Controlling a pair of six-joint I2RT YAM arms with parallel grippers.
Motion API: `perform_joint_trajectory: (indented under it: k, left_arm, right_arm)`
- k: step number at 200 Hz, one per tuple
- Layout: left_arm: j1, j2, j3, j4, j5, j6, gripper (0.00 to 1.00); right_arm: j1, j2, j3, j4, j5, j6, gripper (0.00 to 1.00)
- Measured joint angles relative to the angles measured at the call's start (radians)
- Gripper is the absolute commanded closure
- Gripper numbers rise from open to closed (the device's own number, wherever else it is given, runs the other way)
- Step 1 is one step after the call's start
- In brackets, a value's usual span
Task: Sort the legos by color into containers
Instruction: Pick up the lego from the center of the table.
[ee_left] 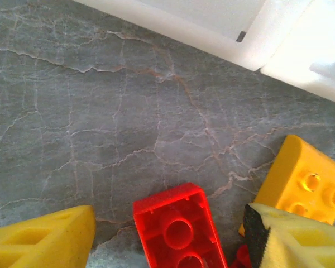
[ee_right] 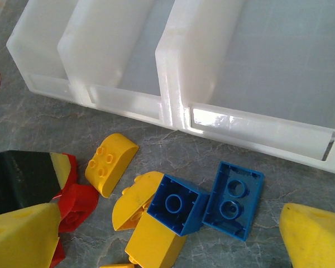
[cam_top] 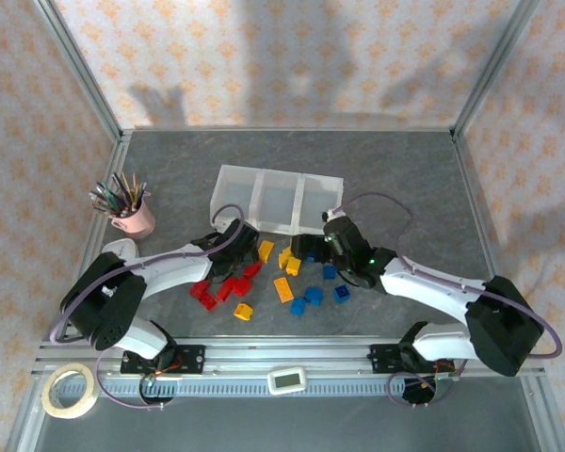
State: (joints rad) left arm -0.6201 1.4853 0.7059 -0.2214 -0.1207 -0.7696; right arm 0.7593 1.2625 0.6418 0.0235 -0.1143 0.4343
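Note:
Red [cam_top: 221,287], yellow [cam_top: 282,287] and blue legos [cam_top: 315,295] lie loose on the grey table in front of the white three-compartment tray [cam_top: 278,198]. My left gripper [cam_top: 234,247] hangs low over the red ones. Its yellow fingers [ee_left: 42,240] flank an upturned red brick [ee_left: 178,229] with a gap on each side, so the left gripper [ee_left: 170,237] is open. A yellow brick [ee_left: 304,184] lies just to the right. My right gripper [ee_right: 170,237] stands open over two blue bricks [ee_right: 176,204] and yellow bricks [ee_right: 109,162], close to the tray's front wall [ee_right: 173,95].
A pink cup of pencils [cam_top: 132,218] stands at the left of the table. A roll of tape [cam_top: 71,391] and a small white device [cam_top: 286,379] lie by the near rail. The two grippers are close together over the brick pile.

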Motion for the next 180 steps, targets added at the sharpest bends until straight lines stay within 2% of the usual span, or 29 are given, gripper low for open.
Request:
perform_joint_trajectory:
  k: [113,180]
  left_arm:
    - [0.000,0.021,-0.023,-0.006,-0.063,-0.016,0.42]
    - [0.000,0.040,-0.024,0.015,-0.041,-0.019,0.62]
  right_arm:
    - [0.004,0.041,0.014,-0.001,0.010,0.003,0.00]
    - [0.004,0.053,0.016,-0.001,0.013,0.011,0.00]
